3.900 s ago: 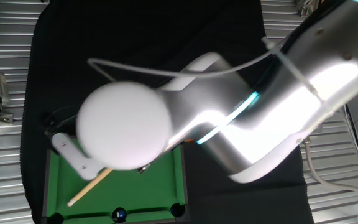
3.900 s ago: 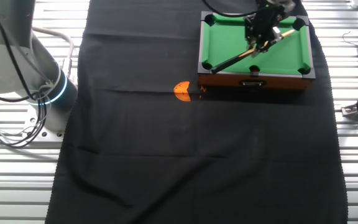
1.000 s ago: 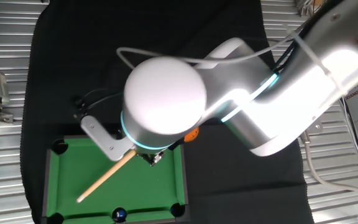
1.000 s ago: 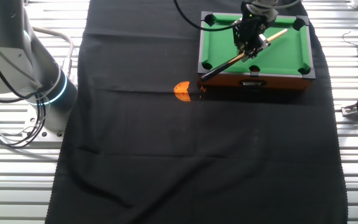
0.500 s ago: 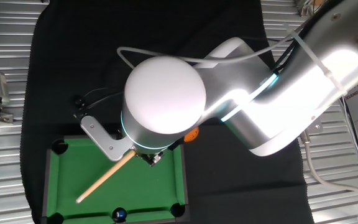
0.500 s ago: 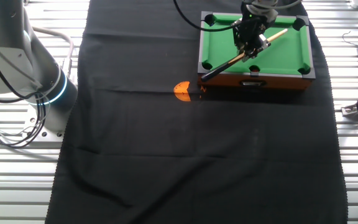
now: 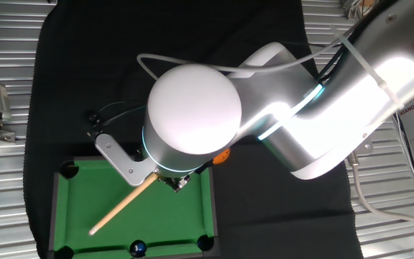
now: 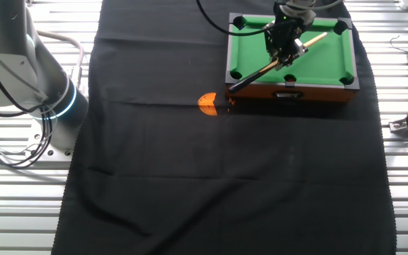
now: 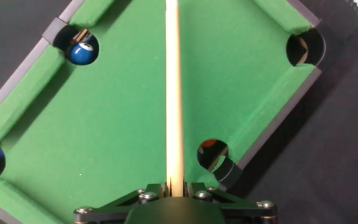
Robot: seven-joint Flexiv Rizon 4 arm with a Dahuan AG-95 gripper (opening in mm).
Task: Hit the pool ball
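Note:
My gripper (image 9: 173,186) is shut on a wooden cue stick (image 9: 173,87) and holds it low over the green felt of the small pool table (image 9: 123,130). The gripper also shows in one fixed view (image 7: 168,180) and in the other fixed view (image 8: 287,44). The cue (image 7: 121,205) lies slanted across the table (image 7: 63,208). No red pool ball shows on the felt. A small red patch sits inside the side pocket (image 9: 212,152) just right of the cue; I cannot tell whether it is the ball.
A blue ball (image 9: 82,51) rests at a pocket up left of the cue, and also shows in one fixed view (image 7: 138,248). An orange half-round piece (image 8: 207,103) lies on the black cloth beside the table (image 8: 289,91). The arm's big white joint (image 7: 192,115) hides the table's far part.
Since 3.9 s ago the arm has shifted and the cue has slid so that its dark butt overhangs the table's corner. Over the last second almost nothing has moved.

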